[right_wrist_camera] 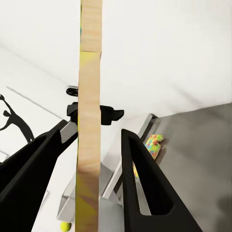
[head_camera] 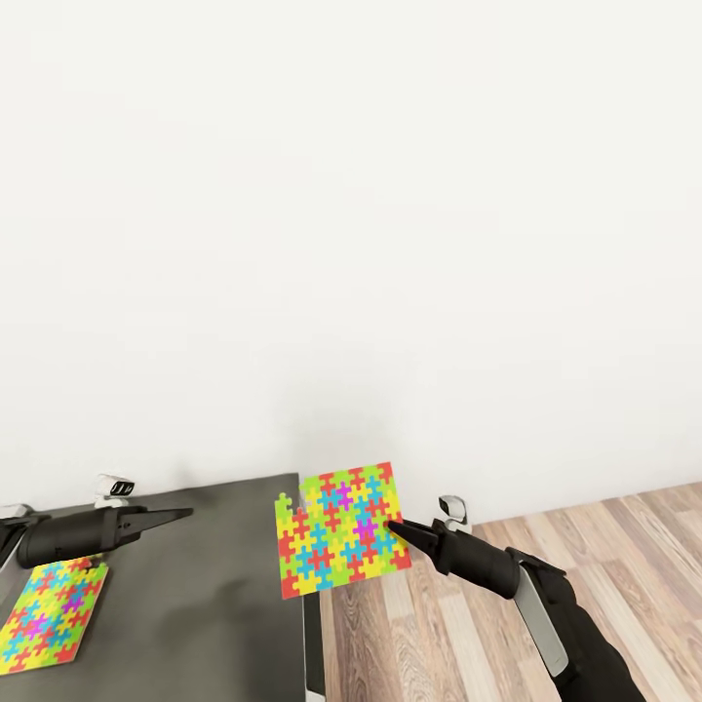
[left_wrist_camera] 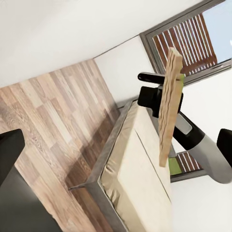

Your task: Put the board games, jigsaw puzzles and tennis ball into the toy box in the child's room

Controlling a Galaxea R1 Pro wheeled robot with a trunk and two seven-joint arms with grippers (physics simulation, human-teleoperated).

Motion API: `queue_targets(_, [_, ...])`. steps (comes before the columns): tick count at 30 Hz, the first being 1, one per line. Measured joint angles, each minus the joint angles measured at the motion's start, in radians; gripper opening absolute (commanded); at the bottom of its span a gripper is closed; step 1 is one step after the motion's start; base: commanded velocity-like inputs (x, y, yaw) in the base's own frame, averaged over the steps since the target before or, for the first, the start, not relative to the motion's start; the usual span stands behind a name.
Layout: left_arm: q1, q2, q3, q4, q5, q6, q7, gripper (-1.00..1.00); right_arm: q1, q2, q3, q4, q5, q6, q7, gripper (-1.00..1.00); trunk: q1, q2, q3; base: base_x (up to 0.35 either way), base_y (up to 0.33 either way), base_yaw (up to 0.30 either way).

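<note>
My right gripper (head_camera: 392,527) is shut on a jigsaw puzzle (head_camera: 343,529) with bright interlocking pieces. It holds the puzzle upright in the air, just past the right edge of the dark grey table (head_camera: 210,604). The right wrist view has this puzzle (right_wrist_camera: 90,121) edge-on between the two fingers (right_wrist_camera: 145,179). A second jigsaw puzzle (head_camera: 51,616) lies flat on the table at the left, also visible as the second puzzle (right_wrist_camera: 153,145). My left gripper (head_camera: 185,512) hovers above it, holding nothing; its fingers read as one taper. A small tennis ball (right_wrist_camera: 64,225) shows low in the right wrist view.
A plain white wall (head_camera: 351,244) rises right behind the table. Wood-plank floor (head_camera: 585,556) lies to the right. The left wrist view looks past the held puzzle (left_wrist_camera: 169,106) to the bed (left_wrist_camera: 135,179) with its beige mattress and a grey-framed window (left_wrist_camera: 193,38).
</note>
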Motion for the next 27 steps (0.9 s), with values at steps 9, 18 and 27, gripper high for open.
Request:
queue_targets(9, [0.0,-0.001,0.0,0.0,0.0,-0.001,0.0,1.0,0.0,0.0,-0.001,0.0,0.001,-0.001,0.002,-1.0,0.0,0.0,0.015,0.0,0.0,0.0])
queue_targets(18, [0.001,-0.002,-0.001,0.0,-0.001,-0.001,0.0,1.0,0.0,-0.001,-0.002,0.0,0.001,-0.001,0.003,-1.0,0.0,0.0,0.03,0.0,0.0,0.027])
queue_targets(27, [0.002,-0.003,-0.003,-0.001,-0.002,-0.001,0.0,1.0,0.0,-0.001,-0.002,0.0,-0.001,-0.001,0.003,-1.0,0.0,0.0,0.044,0.0,0.0,0.067])
